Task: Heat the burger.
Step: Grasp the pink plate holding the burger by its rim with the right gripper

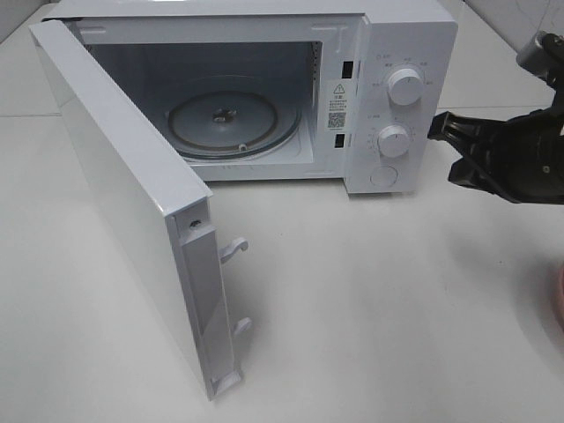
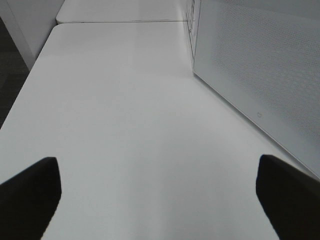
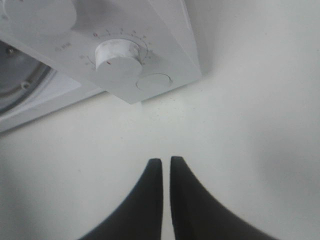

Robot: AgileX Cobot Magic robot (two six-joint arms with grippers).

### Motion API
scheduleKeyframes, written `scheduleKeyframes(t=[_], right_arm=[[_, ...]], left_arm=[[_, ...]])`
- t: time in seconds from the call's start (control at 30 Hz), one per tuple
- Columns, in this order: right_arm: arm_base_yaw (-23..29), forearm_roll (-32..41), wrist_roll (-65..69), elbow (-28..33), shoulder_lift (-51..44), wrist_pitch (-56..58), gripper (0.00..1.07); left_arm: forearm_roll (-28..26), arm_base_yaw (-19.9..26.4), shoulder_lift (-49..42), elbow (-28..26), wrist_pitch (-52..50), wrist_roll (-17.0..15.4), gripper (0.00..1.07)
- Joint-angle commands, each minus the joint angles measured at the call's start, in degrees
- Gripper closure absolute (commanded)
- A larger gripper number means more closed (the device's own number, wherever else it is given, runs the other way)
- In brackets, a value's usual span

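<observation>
Microwave (image 1: 397,53) door (image 1: 115,203) stands wide open; glass turntable (image 1: 233,122) is bare.

Burger is not in any view: not in the cavity, not on the visible surface (image 1: 370,308). A pink edge (image 1: 558,300) at the exterior view's right border may be its plate; cannot tell.

Right pincer (image 1: 436,130) is closed to a narrow slit, empty, just beside the control panel near the lower knob (image 1: 393,140). Left pincer (image 2: 156,161) is wide, empty, over the surface beside the door.

Judgement: door-opening step looks done, loading not yet begun. The next move calls for the right arm to leave the panel, spread its jaws, and reach for the burger, probably off to the right.
</observation>
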Motion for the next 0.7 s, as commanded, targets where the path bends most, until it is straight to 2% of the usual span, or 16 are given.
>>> scheduleKeyframes(t=[0.03,0.2,0.27,0.43,0.47,0.5,0.53,0.57,0.6,0.63,0.67,0.7], right_arm=[[-1.6,-1.9,-5.3,-0.1,-1.8,4.8,1.04],[-4.5,-7.2,-6.2,-0.2,-3.7,12.5,1.03],[-5.4,-11.5,-6.2,-1.4,-3.7,18.3,1.02],[-6.9,-14.7,-6.2,-2.9,-3.7,24.4,0.97],[-7.7,-16.2,-6.5,-3.6,-3.7,27.2,0.89],[-7.7,-16.2,-6.5,-3.6,-3.7,27.2,0.89],[-8.7,-17.2,-6.8,-4.0,-3.7,28.9,0.77],[-8.7,-17.2,-6.8,-4.0,-3.7,28.9,0.77],[-9.1,-17.5,-6.8,-4.1,-3.7,29.4,0.68],[-9.4,-17.8,-7.3,-4.1,-3.7,29.9,0.51],[-9.4,-17.8,-7.3,-4.1,-3.7,29.9,0.51],[-9.4,-18.4,-8.3,-4.1,-3.7,30.2,0.41]], left_arm=[[-0.5,0.0,-0.7,-0.1,-0.2,0.1,0.09],[-0.5,0.0,-0.7,-0.1,-0.2,0.1,0.09],[-0.5,0.0,-0.7,-0.1,-0.2,0.1,0.09],[-0.5,0.0,-0.7,-0.1,-0.2,0.1,0.09],[-0.5,0.0,-0.7,-0.1,-0.2,0.1,0.09],[-0.5,0.0,-0.7,-0.1,-0.2,0.1,0.09],[-0.5,0.0,-0.7,-0.1,-0.2,0.1,0.09],[-0.5,0.0,-0.7,-0.1,-0.2,0.1,0.09],[-0.5,0.0,-0.7,-0.1,-0.2,0.1,0.09],[-0.5,0.0,-0.7,-0.1,-0.2,0.1,0.09],[-0.5,0.0,-0.7,-0.1,-0.2,0.1,0.09],[-0.5,0.0,-0.7,-0.1,-0.2,0.1,0.09]])
